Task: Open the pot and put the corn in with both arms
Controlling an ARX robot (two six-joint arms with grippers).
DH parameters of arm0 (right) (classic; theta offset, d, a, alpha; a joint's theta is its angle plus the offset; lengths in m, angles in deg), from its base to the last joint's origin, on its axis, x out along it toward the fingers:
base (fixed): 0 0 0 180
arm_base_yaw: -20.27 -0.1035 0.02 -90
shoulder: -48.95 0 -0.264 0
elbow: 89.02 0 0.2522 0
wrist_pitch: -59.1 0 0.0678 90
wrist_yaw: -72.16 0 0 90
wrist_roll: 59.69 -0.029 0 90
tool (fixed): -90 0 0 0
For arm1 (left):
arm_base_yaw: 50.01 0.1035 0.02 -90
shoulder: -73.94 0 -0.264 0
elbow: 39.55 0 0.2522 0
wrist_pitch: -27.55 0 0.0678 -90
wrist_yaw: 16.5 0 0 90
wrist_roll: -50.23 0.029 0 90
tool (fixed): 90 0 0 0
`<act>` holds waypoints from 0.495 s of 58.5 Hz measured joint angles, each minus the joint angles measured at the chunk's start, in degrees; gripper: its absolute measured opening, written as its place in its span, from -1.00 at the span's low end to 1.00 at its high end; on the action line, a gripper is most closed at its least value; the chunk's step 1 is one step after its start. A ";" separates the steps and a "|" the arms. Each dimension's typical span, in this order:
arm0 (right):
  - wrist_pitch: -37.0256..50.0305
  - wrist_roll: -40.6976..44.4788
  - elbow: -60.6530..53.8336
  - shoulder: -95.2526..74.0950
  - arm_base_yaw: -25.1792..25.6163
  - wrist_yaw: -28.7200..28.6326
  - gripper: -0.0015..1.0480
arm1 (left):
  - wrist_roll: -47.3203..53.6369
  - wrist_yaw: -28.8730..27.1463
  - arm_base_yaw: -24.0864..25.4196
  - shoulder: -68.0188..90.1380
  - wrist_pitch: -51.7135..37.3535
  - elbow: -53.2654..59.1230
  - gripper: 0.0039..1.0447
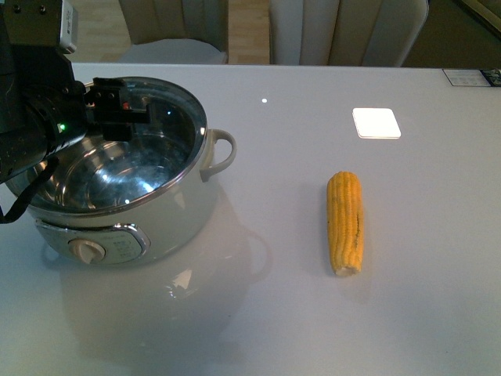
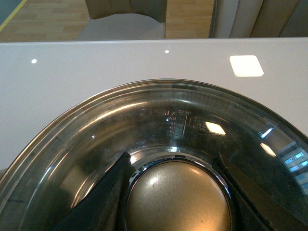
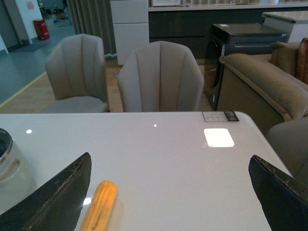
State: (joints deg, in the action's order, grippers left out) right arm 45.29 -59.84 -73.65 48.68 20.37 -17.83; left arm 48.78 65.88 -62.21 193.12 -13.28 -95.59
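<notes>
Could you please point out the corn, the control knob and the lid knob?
corn (image 1: 345,223), front view, middle of cob.
control knob (image 1: 88,251), front view, dial face.
lid knob (image 2: 179,197), left wrist view, domed top.

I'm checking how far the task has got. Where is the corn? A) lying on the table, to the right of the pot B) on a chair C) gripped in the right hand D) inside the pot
A: the corn lies flat on the table, apart from the pot, and the right hand is open and empty.
</notes>
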 joint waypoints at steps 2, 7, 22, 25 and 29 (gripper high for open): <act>0.00 0.00 0.00 0.00 0.00 0.00 0.83 | 0.17 -0.11 -0.02 -0.48 0.44 0.13 -0.16; 0.00 0.00 0.00 0.00 0.00 0.00 0.83 | 0.48 -0.11 0.00 -2.12 1.55 0.28 -0.16; 0.00 0.00 0.00 0.00 0.00 0.00 0.83 | 1.55 -0.07 0.79 -10.93 5.62 0.28 -0.16; 0.00 0.00 0.00 0.00 0.00 0.00 0.83 | 1.62 0.07 1.44 -13.03 6.32 0.28 -0.16; 0.00 0.00 0.00 0.00 0.00 0.00 0.83 | 1.62 0.39 2.69 -15.50 7.04 0.28 -0.16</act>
State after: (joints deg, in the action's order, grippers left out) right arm 45.29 -59.84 -73.65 48.68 20.37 -17.83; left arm 50.39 66.27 -59.52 177.62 -6.24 -95.31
